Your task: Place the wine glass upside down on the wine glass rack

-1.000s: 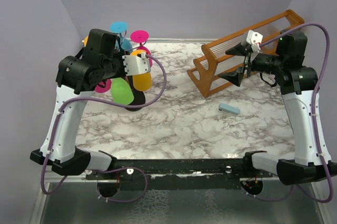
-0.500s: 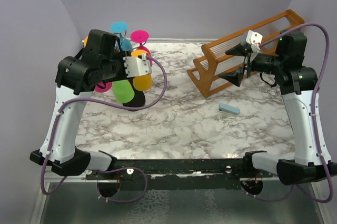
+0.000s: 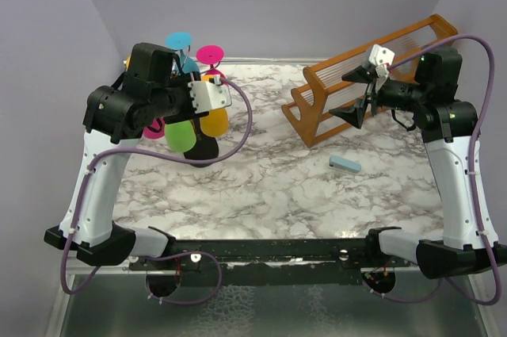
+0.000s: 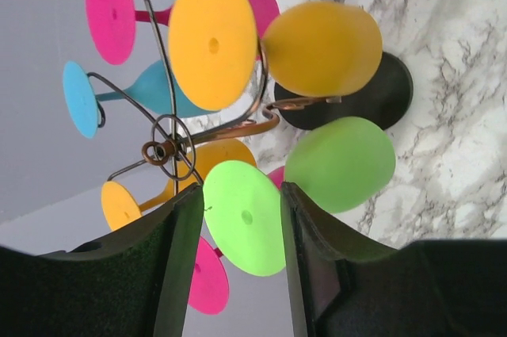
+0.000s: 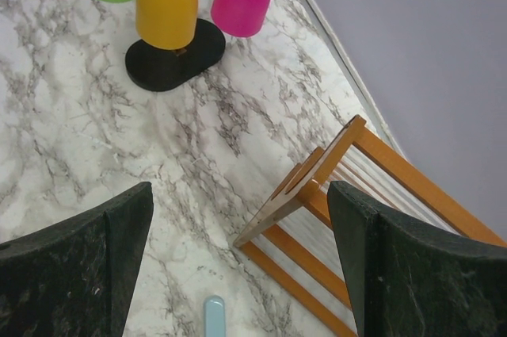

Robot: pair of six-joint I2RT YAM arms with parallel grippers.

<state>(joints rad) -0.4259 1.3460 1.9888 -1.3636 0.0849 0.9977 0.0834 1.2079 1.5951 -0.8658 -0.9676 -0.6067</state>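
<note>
The wine glass rack (image 3: pixel 204 149), a dark wire stand with curled arms on a black oval base, stands at the far left and holds pink, orange and blue glasses upside down. In the left wrist view its wire hub (image 4: pixel 166 149) is up close. My left gripper (image 3: pixel 190 111) is right at the rack, and a green wine glass (image 3: pixel 181 135) hangs bowl-down beside the orange one. The green foot disc (image 4: pixel 245 218) spans the gap between my left fingers (image 4: pixel 182 258), but the gripper (image 4: pixel 238 202) is opening and has let go of it. My right gripper (image 3: pixel 360 95) is open, empty and raised over the wooden rack.
A large orange-brown wooden slatted rack (image 3: pixel 372 75) stands at the back right and also shows in the right wrist view (image 5: pixel 380 218). A small light-blue flat piece (image 3: pixel 344 164) lies on the marble table (image 3: pixel 261 194) in front of it. Purple walls close in the left and back sides.
The green glass has shifted slightly against the rack, along with my left gripper. The right arm has barely moved.
</note>
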